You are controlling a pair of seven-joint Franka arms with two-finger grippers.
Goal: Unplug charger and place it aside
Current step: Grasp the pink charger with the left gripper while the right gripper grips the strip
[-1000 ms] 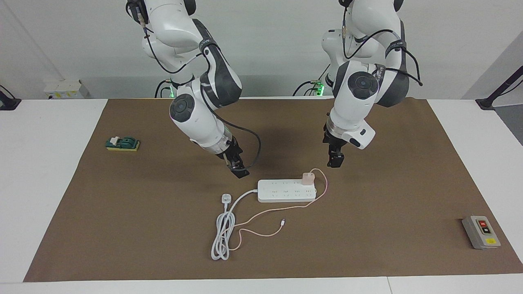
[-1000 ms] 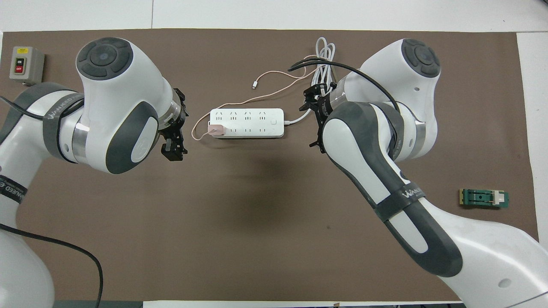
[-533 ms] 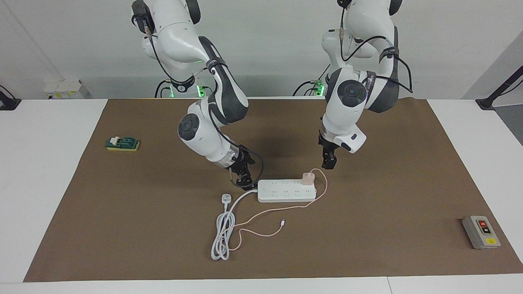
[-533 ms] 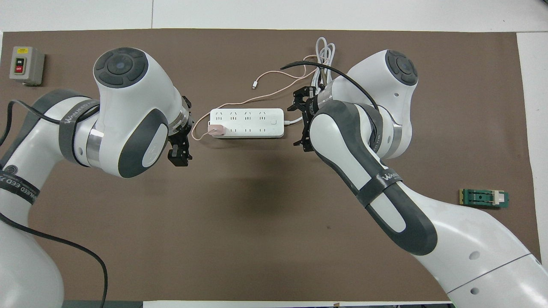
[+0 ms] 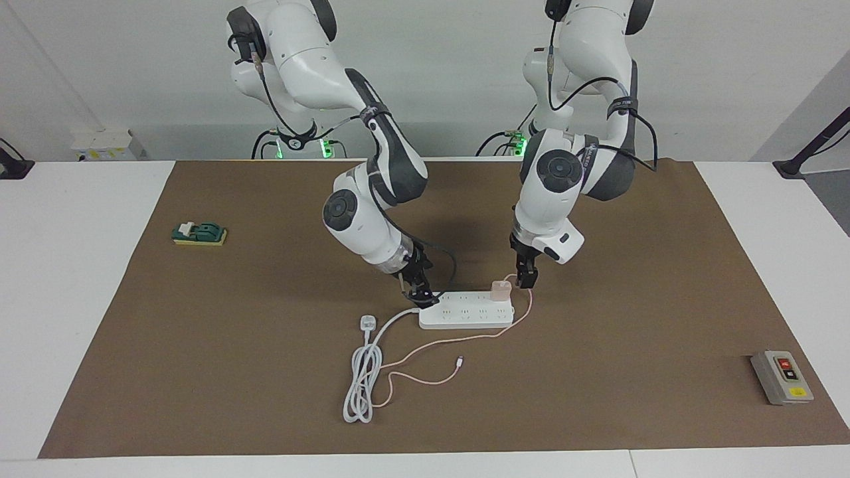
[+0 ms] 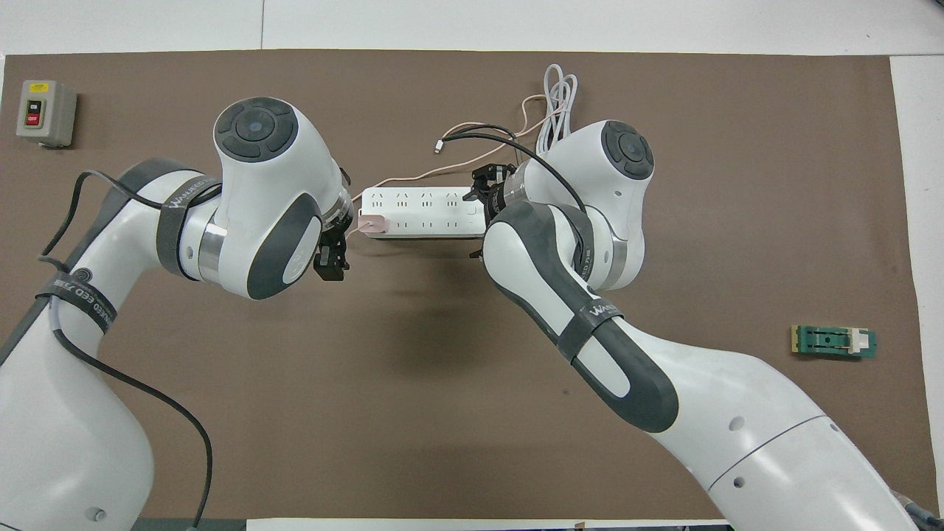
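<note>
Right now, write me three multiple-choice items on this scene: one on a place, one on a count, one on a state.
1. Where is the charger?
A. plugged into the power strip
B. beside the grey switch box
C. lying on the brown mat

2. How many arms reach over the mat?
A. one
B. two
C. three

3. What is the left gripper holding?
A. the charger
B. the white plug
C. nothing

Answers: 1 A, it stands in the strip's end socket; 2 B, the left gripper and right gripper flank the strip; 3 C, it hovers beside the charger.
</note>
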